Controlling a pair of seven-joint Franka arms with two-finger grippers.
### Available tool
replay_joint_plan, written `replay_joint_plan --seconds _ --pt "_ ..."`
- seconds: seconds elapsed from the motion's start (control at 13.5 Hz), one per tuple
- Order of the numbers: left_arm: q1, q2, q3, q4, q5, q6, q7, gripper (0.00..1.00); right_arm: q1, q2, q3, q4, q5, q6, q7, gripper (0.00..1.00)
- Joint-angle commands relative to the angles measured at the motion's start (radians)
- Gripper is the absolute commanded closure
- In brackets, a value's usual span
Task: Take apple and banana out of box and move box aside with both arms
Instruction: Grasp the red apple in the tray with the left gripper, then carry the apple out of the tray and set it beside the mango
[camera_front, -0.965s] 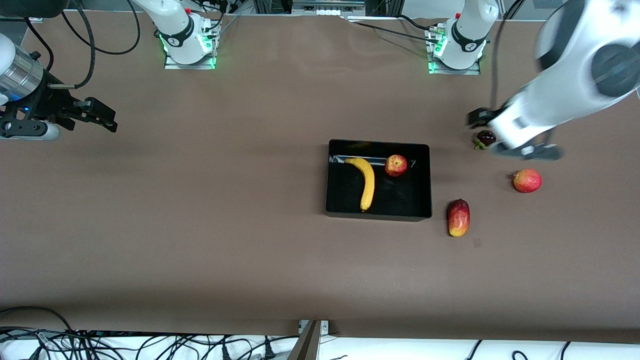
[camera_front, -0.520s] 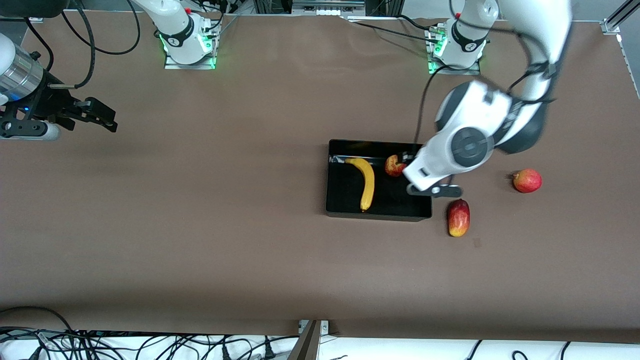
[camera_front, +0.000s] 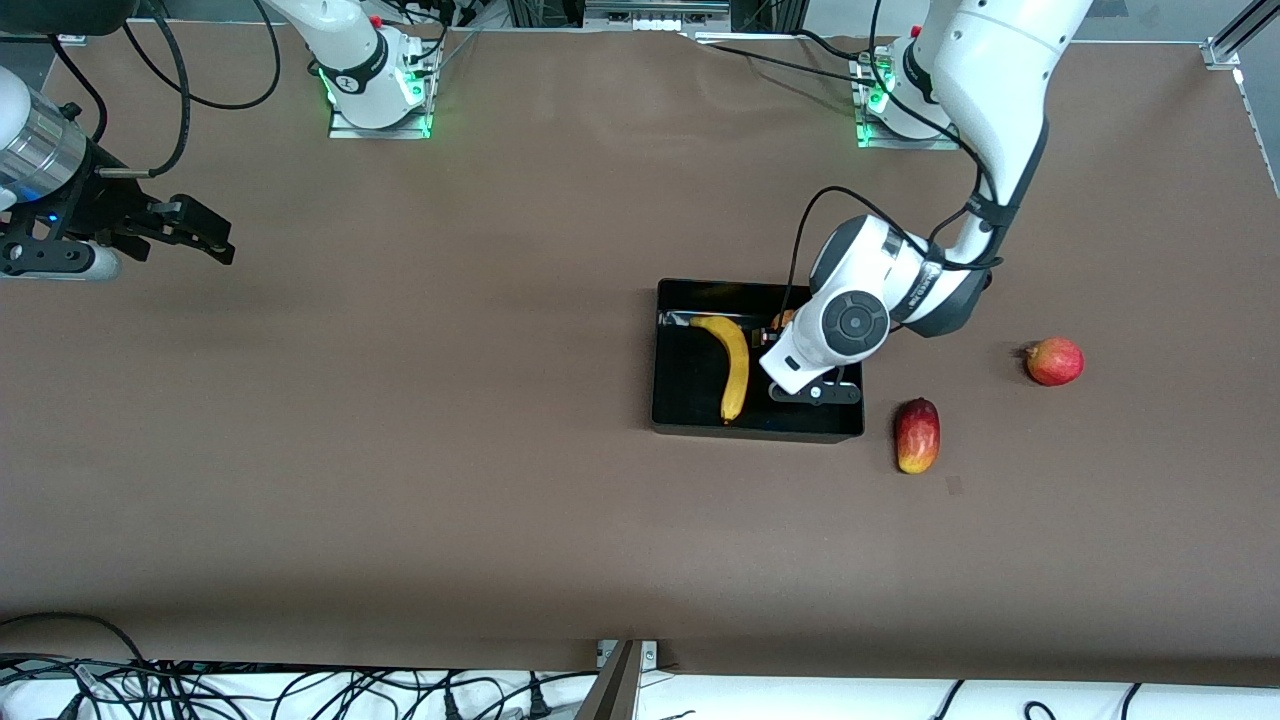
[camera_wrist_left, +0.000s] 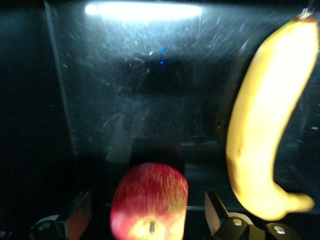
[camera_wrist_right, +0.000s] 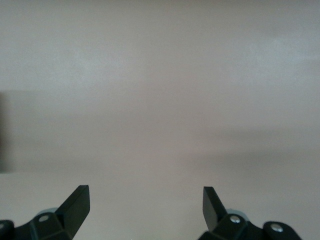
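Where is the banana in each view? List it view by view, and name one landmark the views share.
Front view: banana lies in the black tray, on the side toward the right arm's end, beside the left gripper.
Left wrist view: banana on the tray floor, beside the small red apple.
Right wrist view: not in it; only bare table.
Shared landmark: the black tray.

Glossy, scuffed black plastic box (camera_wrist_left: 125, 100), smooth-skinned banana (camera_wrist_left: 265, 125), matt brown table cover (camera_front: 400, 450)

The brown table (camera_front: 400, 450) carries three things — black tray (camera_front: 690, 400), mango (camera_front: 917, 435), pinkish-red apple (camera_front: 1054, 361).
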Motion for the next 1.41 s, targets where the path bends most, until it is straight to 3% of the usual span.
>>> replay_joint_plan --seconds 0.0,0.07,0.15,0.22,0.45,0.67,0.82,0.97,1.11,1.34 --pt "-0.01 -0.027 0.008 -0.084 -0.001 0.075 -0.001 0.09 -0.003 0.002 0.005 0.014 -0.006 -0.009 -0.003 0.0" --pt "-0.01 -0.027 0.006 -0.081 -0.001 0.066 -0.003 0.57 -0.003 0.002 0.005 0.014 -0.006 -0.009 -0.003 0.0" --pt "-0.005 -0.031 0.006 -0.076 -0.001 0.053 0.005 0.79 -0.003 0.002 0.005 0.014 -0.006 -0.009 -0.003 0.0" --pt "0.001 -0.037 0.006 -0.067 -0.001 0.028 0.006 0.89 -0.003 0.002 0.005 0.014 -0.006 -0.009 -0.003 0.0" --pt "0.007 -0.062 0.015 0.04 -0.002 -0.151 0.0 0.94 -0.003 0.002 0.005 0.014 -0.006 -0.009 -0.003 0.0" --pt "0.063 -0.068 0.018 0.258 -0.001 -0.486 0.011 0.92 -0.003 0.002 0.005 0.014 -0.006 -0.009 -0.003 0.0" --pt "0.14 -0.068 0.02 0.301 0.001 -0.583 0.11 0.91 -0.003 0.002 0.005 0.014 -0.006 -0.008 -0.003 0.0" --pt "0.247 -0.063 0.021 0.282 0.025 -0.617 0.307 0.85 -0.003 0.002 0.005 0.014 -0.006 -0.008 -0.003 0.0" --pt "0.283 -0.056 0.021 0.199 0.095 -0.562 0.426 0.83 -0.003 0.002 0.005 0.014 -0.006 -0.006 -0.003 0.0" --pt "0.309 -0.102 0.02 -0.052 0.159 -0.25 0.439 0.82 -0.003 0.002 0.005 0.014 -0.006 -0.008 -0.003 0.0"
